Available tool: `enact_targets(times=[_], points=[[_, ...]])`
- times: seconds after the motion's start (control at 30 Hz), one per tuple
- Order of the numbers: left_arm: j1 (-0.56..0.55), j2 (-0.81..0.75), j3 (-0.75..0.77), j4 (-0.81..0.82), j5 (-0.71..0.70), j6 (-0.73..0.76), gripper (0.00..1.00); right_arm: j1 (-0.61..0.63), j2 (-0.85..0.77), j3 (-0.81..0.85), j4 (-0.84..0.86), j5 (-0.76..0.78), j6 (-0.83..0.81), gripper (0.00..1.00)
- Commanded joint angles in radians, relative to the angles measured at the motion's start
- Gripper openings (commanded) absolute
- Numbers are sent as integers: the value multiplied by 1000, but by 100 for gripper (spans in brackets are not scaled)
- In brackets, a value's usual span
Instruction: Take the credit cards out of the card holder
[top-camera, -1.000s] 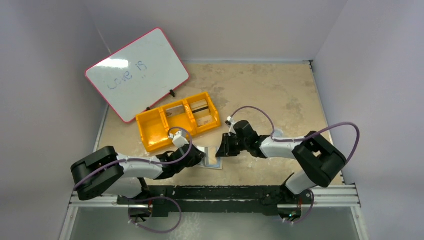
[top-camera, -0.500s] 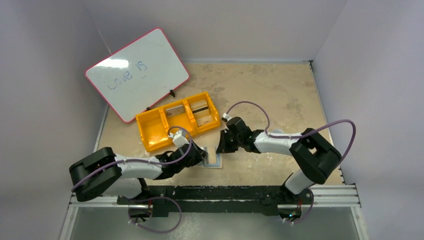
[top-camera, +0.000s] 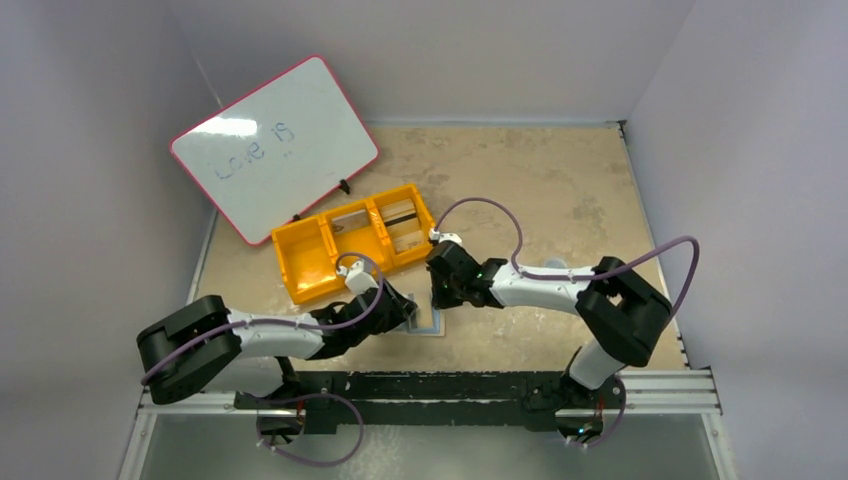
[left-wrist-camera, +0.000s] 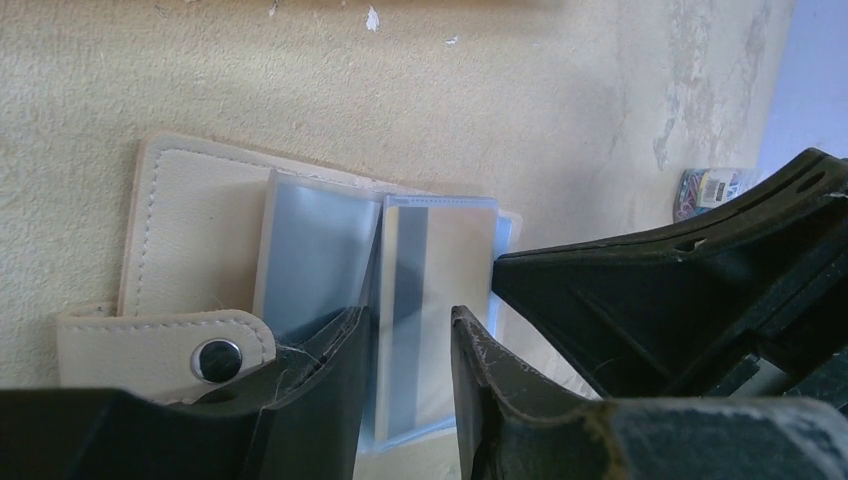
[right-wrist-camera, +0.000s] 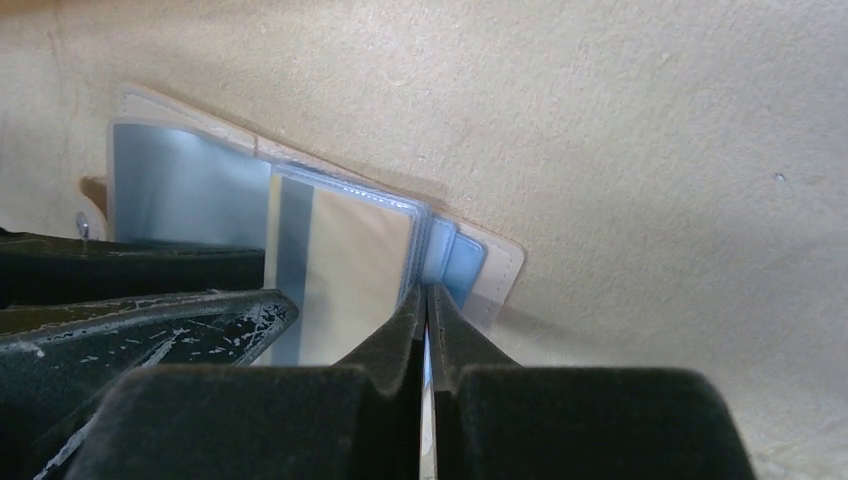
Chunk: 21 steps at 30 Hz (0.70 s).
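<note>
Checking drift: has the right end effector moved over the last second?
Yes. The right end effector shifted left, ending nearer the yellow bin.

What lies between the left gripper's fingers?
In the left wrist view, a tan, grey-striped credit card, sleeved in the card holder, lies between the open fingers of the left gripper.

Between the fingers of the left gripper show the card holder's edge nearest that claw and the lower end of the credit card. Between the pressed-together fingers of the right gripper, only a pale sliver shows, too thin to identify. Seen from above, both claws cover most of the card holder.
</note>
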Motion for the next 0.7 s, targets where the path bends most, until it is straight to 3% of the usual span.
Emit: enact_targets(times=[0.0, 0.1, 0.33, 0.4, 0.67], points=[[-9, -13, -26, -116, -23, 3, 36, 34, 11, 59, -184, 183, 53, 1], [-9, -20, -37, -114, -32, -6, 36, 30, -70, 43, -184, 132, 62, 5], [-12, -22, -42, -108, -34, -6, 35, -18, -206, -87, 51, -122, 103, 18], [-15, -28, -42, -106, -38, -4, 34, -28, -204, -125, 136, -183, 117, 24], [-62, -38, -62, -41, -62, -42, 35, -82, -103, -163, 285, -319, 126, 24]])
